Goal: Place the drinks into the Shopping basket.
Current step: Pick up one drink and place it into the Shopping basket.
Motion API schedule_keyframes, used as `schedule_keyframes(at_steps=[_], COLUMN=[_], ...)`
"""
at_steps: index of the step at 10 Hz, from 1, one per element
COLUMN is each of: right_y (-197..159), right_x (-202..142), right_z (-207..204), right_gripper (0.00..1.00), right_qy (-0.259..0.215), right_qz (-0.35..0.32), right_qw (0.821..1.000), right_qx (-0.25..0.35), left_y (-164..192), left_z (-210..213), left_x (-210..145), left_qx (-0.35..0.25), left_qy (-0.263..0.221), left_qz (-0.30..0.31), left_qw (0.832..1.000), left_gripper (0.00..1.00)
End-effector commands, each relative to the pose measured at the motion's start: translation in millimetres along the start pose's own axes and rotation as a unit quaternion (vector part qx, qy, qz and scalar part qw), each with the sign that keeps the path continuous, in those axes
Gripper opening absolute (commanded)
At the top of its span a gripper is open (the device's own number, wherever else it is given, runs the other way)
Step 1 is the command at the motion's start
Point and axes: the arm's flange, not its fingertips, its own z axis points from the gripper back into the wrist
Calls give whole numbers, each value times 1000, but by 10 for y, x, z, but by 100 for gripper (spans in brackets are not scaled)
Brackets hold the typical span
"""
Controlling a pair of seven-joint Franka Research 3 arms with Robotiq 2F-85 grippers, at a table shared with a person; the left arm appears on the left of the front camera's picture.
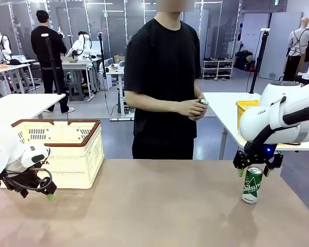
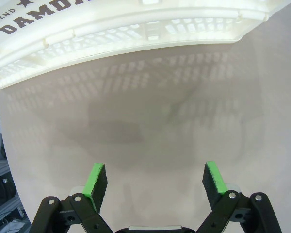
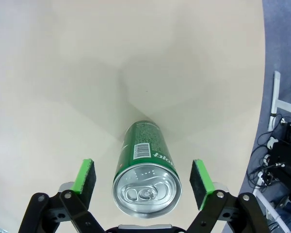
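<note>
Right wrist view: green can (image 3: 145,170) stands upright at lower centre between the right gripper (image 3: 142,165) pads, with a gap on each side; jaws partly open, gripping nothing.
Front view: the can is at the table's lower right; the Shopping basket (image 1: 87,154) is at far left.
Left gripper (image 2: 154,167): jaws wide and empty, near the basket's front wall.
Grip advice: centre the pads on the can's body, close squarely, and lift straight up to avoid tipping it.

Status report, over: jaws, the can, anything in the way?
Left gripper: jaws open, by Shopping basket. Right gripper: jaws open astride upright green can, not touching. Person holds another can.
</note>
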Motion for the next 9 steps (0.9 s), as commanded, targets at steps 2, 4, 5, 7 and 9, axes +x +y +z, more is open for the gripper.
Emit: schedule_keyframes(at_steps=[2, 4, 5, 7, 9], right_y=[-14, -5, -3, -13, 35], right_x=[12, 8, 7, 11, -15], right_z=[39, 28, 26, 20, 71], right_gripper=[76, 57, 44, 25, 5], right_qy=[14, 21, 24, 23, 7], right_qz=[-1, -2, -4, -5, -3], right_qw=[1000, 1000, 1000, 1000, 1000], right_qx=[16, 14, 13, 8, -2], left_y=[1, 1, 1, 1, 1], left_z=[-5, -5, -5, -5, -5], left_x=[-5, -5, -5, -5, -5], left_qx=[0, 0, 0, 0, 0], left_qy=[2, 2, 2, 2, 2], left_qz=[1, 1, 1, 1, 1], left_qw=[1000, 1000, 1000, 1000, 1000], left_gripper=[100, 100, 100, 100, 100])
